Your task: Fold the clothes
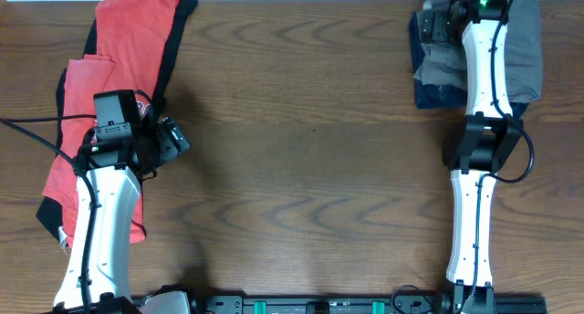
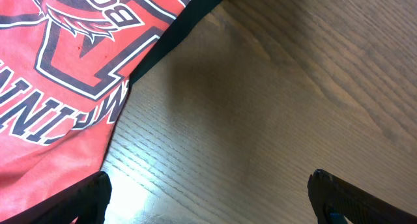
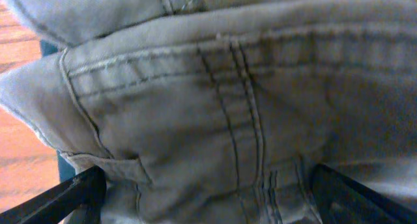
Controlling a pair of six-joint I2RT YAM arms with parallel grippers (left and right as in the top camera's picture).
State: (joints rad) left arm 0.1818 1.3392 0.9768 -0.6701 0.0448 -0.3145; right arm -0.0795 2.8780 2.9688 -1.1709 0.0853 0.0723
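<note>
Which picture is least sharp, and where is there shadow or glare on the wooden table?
Right wrist view: least sharp; the grey-khaki cotton shorts fill it, their stitching slightly soft. Left wrist view: a broad soft shadow on the brown wooden table, pale glare low beside the red T-shirt with white-edged navy lettering. Overhead view: sharp, evenly lit, faint shadows only.

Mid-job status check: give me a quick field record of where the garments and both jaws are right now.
shorts: far right corner of the table, lying on a navy garment
red T-shirt: left side, crumpled, partly under the left arm
left jaws: open, above bare wood beside the T-shirt's black edge
right jaws: open, close over the shorts' waistband seams; contact unclear
</note>
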